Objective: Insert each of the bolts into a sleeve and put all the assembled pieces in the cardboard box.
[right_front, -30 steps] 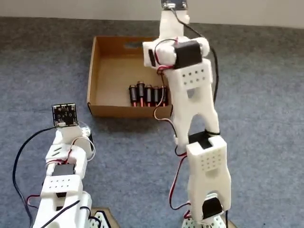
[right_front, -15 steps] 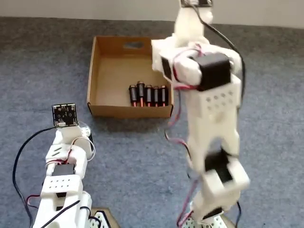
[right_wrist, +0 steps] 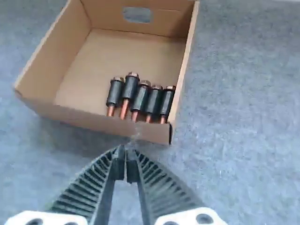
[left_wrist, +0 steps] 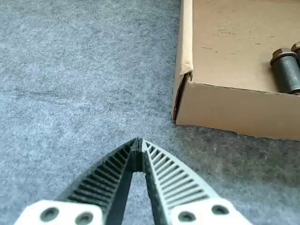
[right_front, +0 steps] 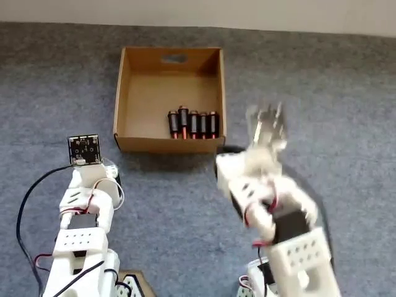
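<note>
- Five assembled pieces [right_front: 193,124] are lying inside the cardboard box [right_front: 170,145], side by side in a tight row against its near wall, toward the right-hand corner.
- Their long axes are running from the near wall toward the far wall, with the copper shanks pointing at the arms and the heads pointing away.
- The right end effector [right_wrist: 124,151] is facing the box from outside the near wall, with its fingers pressed together and gripping nothing. The row is lying just ahead of it, past the cardboard edge.
- In the high view it seems to be hanging just off the box's right near corner, which is making the right arm the nearer one to the pieces.
- The left end effector [left_wrist: 138,144] is resting low by the box's left near corner, tips together and holding nothing.
- Grey carpet [right_front: 346,93] is covering the worktop, and a pale wall [right_front: 124,9] is showing along its far edge.
- Judged from this, every piece is already sitting boxed.
</note>
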Motion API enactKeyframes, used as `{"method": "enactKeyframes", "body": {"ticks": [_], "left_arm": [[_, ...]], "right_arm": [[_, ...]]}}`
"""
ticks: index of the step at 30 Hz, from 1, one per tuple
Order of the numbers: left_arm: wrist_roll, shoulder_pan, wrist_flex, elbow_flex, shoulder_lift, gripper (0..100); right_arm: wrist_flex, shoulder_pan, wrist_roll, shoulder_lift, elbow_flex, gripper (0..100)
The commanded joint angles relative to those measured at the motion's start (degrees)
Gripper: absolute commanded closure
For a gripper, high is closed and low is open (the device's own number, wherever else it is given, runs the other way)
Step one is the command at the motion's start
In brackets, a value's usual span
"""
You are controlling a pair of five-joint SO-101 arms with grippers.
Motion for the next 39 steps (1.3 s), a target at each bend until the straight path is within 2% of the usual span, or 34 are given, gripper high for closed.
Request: {"method": "enactKeyframes", "body": {"ticks": [1,6,12,17,21,24,28,31,39], "left_arm": [[0.44,1.80,-1.32,-3.21,-0.31,99],[0.44,2.07,1.23,-5.23,-0.31,99],[0.44,-3.47,13.71,-5.49,-0.40,99],[0.44,-4.97,31.38,-8.92,-7.96,99],[0.44,-4.88,49.41,-14.37,-21.85,99],[0.44,-4.35,56.97,-13.76,-34.15,99],[0.35,-2.51,60.31,-7.08,-49.10,99],[0.35,-2.24,60.31,-6.46,-45.23,99],[0.53,8.40,54.77,6.64,-46.64,99]], "right_arm": [[-5.85,0.31,4.13,-17.71,20.53,98.9],[2.15,2.24,4.04,-36.09,29.67,98.9],[6.29,2.42,4.31,-31.96,33.54,98.9],[-0.31,2.15,4.31,-31.08,42.51,98.9],[-0.31,2.33,4.22,-30.90,41.98,98.9],[1.36,2.33,4.31,-30.90,41.98,98.9],[10.51,2.33,4.31,-30.90,41.98,98.9],[18.86,2.33,4.31,-31.69,41.54,98.9],[20.44,2.42,4.31,-34.95,41.80,98.9]]}}
